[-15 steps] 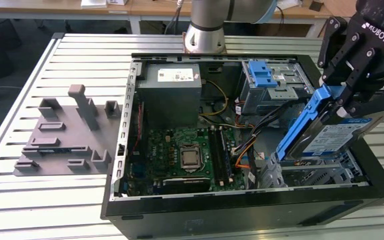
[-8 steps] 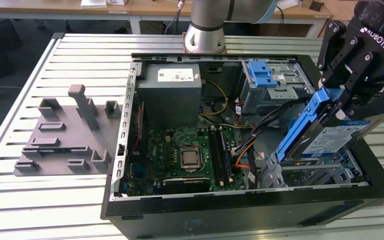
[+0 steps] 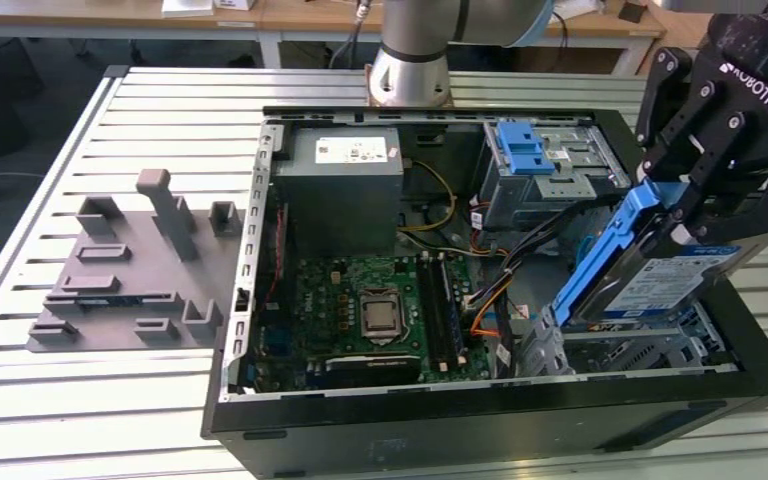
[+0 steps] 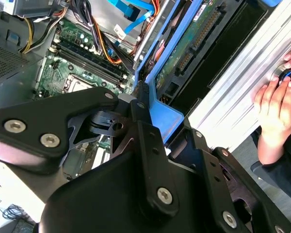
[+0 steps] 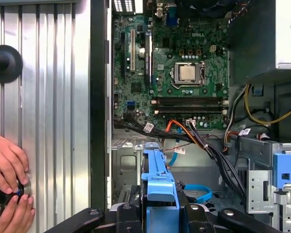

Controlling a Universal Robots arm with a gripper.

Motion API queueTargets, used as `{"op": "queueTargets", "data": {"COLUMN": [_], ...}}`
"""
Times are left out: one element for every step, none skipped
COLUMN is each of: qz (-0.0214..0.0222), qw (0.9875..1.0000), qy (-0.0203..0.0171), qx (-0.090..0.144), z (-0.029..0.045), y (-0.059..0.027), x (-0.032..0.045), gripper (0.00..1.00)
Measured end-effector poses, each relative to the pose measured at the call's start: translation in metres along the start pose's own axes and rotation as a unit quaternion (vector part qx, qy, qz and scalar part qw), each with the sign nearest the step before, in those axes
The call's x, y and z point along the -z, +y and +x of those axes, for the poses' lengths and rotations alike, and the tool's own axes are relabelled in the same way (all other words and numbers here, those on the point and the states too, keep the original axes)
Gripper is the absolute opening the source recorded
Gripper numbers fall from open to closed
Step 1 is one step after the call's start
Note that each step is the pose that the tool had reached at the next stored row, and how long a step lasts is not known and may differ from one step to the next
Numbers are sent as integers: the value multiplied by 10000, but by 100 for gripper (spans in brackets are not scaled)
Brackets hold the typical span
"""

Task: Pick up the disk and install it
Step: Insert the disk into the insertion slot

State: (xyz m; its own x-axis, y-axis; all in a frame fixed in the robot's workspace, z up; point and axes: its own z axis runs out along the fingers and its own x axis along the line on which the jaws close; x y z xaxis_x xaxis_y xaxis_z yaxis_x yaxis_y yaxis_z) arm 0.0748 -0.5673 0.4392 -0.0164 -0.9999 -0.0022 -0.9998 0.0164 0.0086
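Pinched between the fingers of the black gripper [image 3: 698, 215], the disk [image 3: 664, 278], a flat silver drive with a white-and-blue label framed in glossy blue plastic, is held tilted on edge just above the open computer case [image 3: 491, 388] at its drive-bay corner. Deeper inside the case a green motherboard [image 3: 357, 300] is seen lying flat; beyond it, against the case's far wall, a boxy grey metal power supply [image 3: 344, 195] is mounted.

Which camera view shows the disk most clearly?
The exterior view: the disk shows its labelled face and blue carrier, tilted. The second wrist view shows its circuit-board side; the first wrist view, one blue carrier end.
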Motion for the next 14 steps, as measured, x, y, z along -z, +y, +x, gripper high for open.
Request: {"op": "queueTargets", "data": {"qz": [0,0,0,0,0,0,0,0,0,0,0,0,0,0], "qw": [10000,10000,10000,10000,10000,10000,10000,10000,10000,10000,10000,10000,10000,10000], "qy": [1,1,0,0,-1,0,0,0,0,0,0,0,-1,-1], "qx": [-2,-4,-6,-7,-8,-8,-8,-8,-8,-8,-8,-8,-8,-8], "z": [1,1,2,4,5,7,8,9,9,10,10,11,11,12], "y": [-1,-2,-2,-3,-3,-3,-3,-3,-3,-3,-3,-3,-3,-4], "x": [-3,-7,-11,-16,-22,-28,-34,-42,-50,-60,-70,-81,-92,-104], "gripper": [36,36,36,36,36,36,36,36,36,36,36,36,36,36]}}
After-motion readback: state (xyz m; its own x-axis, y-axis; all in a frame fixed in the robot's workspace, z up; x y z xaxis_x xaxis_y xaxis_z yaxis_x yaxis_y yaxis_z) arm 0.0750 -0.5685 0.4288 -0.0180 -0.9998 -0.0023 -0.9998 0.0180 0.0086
